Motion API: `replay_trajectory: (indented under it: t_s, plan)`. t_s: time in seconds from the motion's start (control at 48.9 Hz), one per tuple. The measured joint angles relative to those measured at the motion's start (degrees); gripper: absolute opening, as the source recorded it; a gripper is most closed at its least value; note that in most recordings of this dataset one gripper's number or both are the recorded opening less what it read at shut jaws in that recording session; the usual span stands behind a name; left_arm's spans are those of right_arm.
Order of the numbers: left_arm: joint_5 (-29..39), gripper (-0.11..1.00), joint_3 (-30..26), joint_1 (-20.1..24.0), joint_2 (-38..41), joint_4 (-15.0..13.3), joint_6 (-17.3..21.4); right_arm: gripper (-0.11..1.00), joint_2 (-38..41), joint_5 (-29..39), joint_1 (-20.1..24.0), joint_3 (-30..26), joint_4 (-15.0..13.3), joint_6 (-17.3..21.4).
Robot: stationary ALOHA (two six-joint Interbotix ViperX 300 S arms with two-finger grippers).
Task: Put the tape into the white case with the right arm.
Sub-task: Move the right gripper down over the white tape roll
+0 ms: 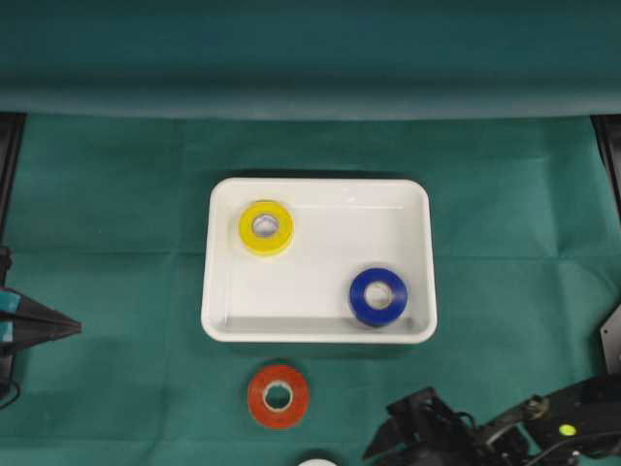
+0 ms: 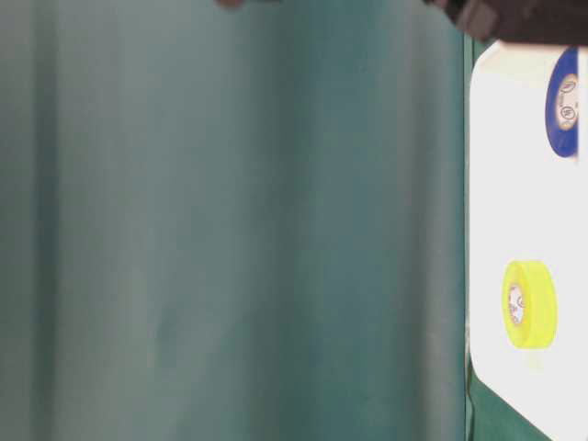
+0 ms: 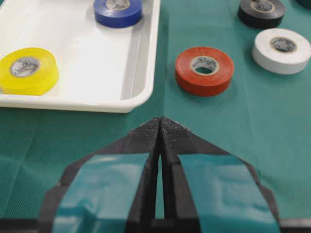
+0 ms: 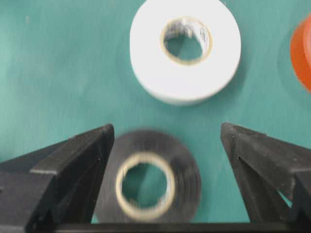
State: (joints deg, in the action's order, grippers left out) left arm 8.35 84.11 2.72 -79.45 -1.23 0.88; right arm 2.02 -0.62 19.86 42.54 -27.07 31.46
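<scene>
Right gripper (image 4: 165,141) stood spread above a black tape (image 4: 148,182) on the green cloth (image 1: 116,214), holding nothing.

The black tape lay flat between the two wide-apart black fingers (image 4: 73,165), touching neither as far as the blurred wrist view showed; a white tape (image 4: 184,51) lay just beyond it, and the edge of a red tape (image 1: 278,395) showed to one side. The red tape rested on the cloth just outside the near rim of the white case (image 1: 320,194). Inside the case a yellow tape (image 1: 266,227) lay near one far corner and a blue tape (image 1: 377,296) near the opposite near corner. The left gripper (image 3: 160,127), banded light blue, sat at the table's left edge, jaws pressed together and empty, well apart from the case.
</scene>
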Motion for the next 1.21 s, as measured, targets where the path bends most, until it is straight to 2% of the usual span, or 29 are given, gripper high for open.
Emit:
replay_trajectory:
  t_s: [0.471, 1.207]
  plan:
    - [-0.09, 0.00, 0.00, 0.00, 0.00, 0.00, 0.00, 0.62, 8.88, 0.18, 0.62, -9.84, -0.09, -0.09]
    - [-0.18, 0.00, 0.09, 0.00, 0.00, 0.00, 0.00, 0.62, 13.45, 1.23, 0.88, -12.04, -0.09, 0.09]
